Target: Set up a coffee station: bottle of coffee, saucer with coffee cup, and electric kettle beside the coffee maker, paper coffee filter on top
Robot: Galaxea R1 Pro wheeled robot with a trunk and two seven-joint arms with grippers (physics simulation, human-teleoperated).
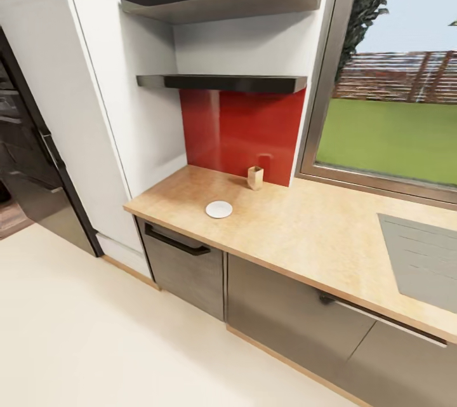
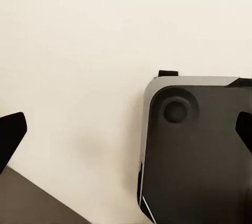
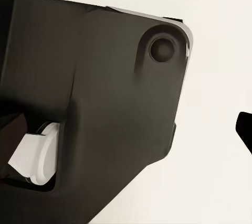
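Saucer (image 1: 219, 209): lies flat on the worktop (image 1: 304, 229) toward its left end, out from the red backsplash (image 1: 238, 131), with bare surface all round it.
Coffee station: not assembled; no coffee maker, kettle, cup, filter or coffee bottle can be made out on the visible stretch of worktop.
Shelves: both dark wall shelves (image 1: 222, 82) above the backsplash look bare from this angle; their top faces are partly hidden.
Small holder (image 1: 255, 177): a tan upright object stands against the backsplash, near the saucer but apart from it; its identity cannot be told.
Left gripper: two dark fingertips (image 2: 11, 135) sit at opposite edges of the left wrist view with pale floor between, so the jaws stand wide and hold nothing.
Right gripper: one dark fingertip (image 3: 244, 129) shows at the frame edge; its spread cannot be told.
Arm posture: both wrist cameras look down on the robot's dark base (image 2: 199, 156) and floor, judged a stowed carrying pose for driving.
Saucer to grippers: well apart; the saucer sits on the worktop ahead while both grippers hang low by the base.
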